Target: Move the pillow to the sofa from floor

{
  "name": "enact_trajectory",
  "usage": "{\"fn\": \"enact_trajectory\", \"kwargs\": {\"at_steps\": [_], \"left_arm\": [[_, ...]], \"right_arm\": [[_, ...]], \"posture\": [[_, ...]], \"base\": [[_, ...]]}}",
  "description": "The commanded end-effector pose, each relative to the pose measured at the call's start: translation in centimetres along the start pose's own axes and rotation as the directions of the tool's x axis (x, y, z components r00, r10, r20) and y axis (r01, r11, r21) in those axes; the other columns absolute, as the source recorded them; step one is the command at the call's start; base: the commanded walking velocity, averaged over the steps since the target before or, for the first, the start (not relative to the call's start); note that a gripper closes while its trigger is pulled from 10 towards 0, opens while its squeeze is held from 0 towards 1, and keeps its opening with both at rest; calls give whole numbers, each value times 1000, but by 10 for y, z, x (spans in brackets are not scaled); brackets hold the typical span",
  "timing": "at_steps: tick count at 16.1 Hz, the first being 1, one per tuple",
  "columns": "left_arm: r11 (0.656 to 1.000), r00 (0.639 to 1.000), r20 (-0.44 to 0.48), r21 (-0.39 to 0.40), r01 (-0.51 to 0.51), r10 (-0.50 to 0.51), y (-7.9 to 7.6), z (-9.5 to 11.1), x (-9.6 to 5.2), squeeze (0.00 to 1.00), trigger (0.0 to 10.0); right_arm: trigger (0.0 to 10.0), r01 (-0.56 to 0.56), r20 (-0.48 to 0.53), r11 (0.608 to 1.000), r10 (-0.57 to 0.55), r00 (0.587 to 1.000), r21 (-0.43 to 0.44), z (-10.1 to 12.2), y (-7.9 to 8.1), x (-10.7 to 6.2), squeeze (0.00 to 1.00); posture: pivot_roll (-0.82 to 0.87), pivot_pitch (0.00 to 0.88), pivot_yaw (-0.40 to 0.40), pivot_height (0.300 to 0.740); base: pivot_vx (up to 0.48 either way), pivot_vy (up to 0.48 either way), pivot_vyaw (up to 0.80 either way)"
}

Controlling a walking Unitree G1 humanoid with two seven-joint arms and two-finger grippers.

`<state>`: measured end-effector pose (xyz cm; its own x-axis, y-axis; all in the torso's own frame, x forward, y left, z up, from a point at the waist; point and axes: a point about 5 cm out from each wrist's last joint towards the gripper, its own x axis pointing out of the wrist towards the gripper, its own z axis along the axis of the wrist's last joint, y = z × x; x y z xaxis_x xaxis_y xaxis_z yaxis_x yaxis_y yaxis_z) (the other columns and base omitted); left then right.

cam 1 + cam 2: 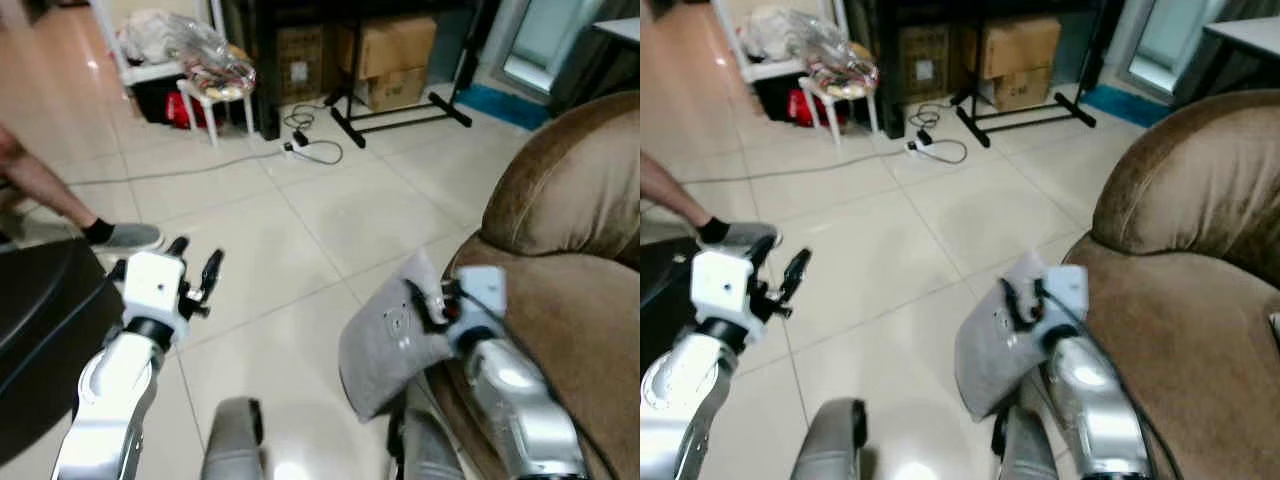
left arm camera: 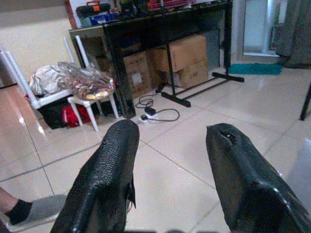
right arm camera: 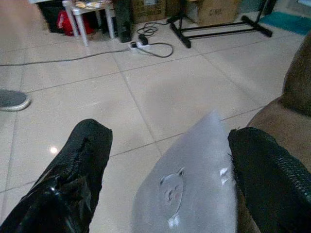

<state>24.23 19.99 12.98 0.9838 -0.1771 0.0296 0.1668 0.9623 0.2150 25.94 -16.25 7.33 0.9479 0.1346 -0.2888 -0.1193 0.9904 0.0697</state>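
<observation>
The grey pillow (image 1: 385, 345) with a small cat print stands tilted against the front of the brown sofa (image 1: 565, 250), low at my right. My right gripper (image 1: 428, 300) is at the pillow's upper edge. In the right wrist view the pillow (image 3: 189, 194) lies between two wide-apart fingers (image 3: 73, 170), touching the one on the sofa side and clear of the other, so the gripper is open. My left gripper (image 1: 195, 262) is raised over bare floor at the left, open and empty, its fingers (image 2: 107, 170) spread.
A person's leg and grey shoe (image 1: 125, 237) are at the left, above a black rounded object (image 1: 40, 320). Farther off stand a white stool with a bag (image 1: 212, 80), a power strip with cable (image 1: 300, 145), a black stand (image 1: 400, 112) and cardboard boxes (image 1: 390, 55).
</observation>
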Motion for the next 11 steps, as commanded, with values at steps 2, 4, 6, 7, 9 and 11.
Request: {"fn": "enact_trajectory", "kwargs": {"at_steps": [2, 4, 6, 7, 9, 11], "left_arm": [[1000, 1000, -20, 1, -12, 12, 5, -3, -4, 0, 10000], [1000, 1000, -20, 2, -11, 11, 5, -3, -4, 0, 10000], [1000, 1000, -21, 4, -10, 10, 5, -3, -4, 0, 10000], [1000, 999, -26, 19, -19, 20, 5, -4, -3, 0, 10000], [1000, 999, -29, 23, -16, 17, 3, -5, -3, 0, 10000], [1000, 999, -37, 28, -9, 10, 2, -6, -3, 0, 10000]], "right_arm": [[10000, -35, 26, 999, 35, 999, 2, 7, 11, 3, 0], [10000, -37, 26, 999, 37, 999, 3, 7, 11, 3, 0], [10000, -40, 25, 999, 40, 999, 2, 7, 11, 3, 0], [10000, -52, 22, 999, 52, 998, 1, 6, 12, 3, 0], [10000, -70, -2, 997, 70, 998, -13, 4, 12, 4, 0], [10000, -79, 5, 997, 79, 997, -10, 6, 10, 6, 0]], "posture": [[13, 0, -28, 576], [14, 0, -28, 576], [15, 0, -29, 576], [15, 0, -29, 576], [16, 0, -29, 566], [16, 0, -28, 546]], "base": [[356, 0, 0], [356, 0, 0], [352, 0, 0], [0, 0, 0], [0, 0, 0], [0, 0, 0]]}}
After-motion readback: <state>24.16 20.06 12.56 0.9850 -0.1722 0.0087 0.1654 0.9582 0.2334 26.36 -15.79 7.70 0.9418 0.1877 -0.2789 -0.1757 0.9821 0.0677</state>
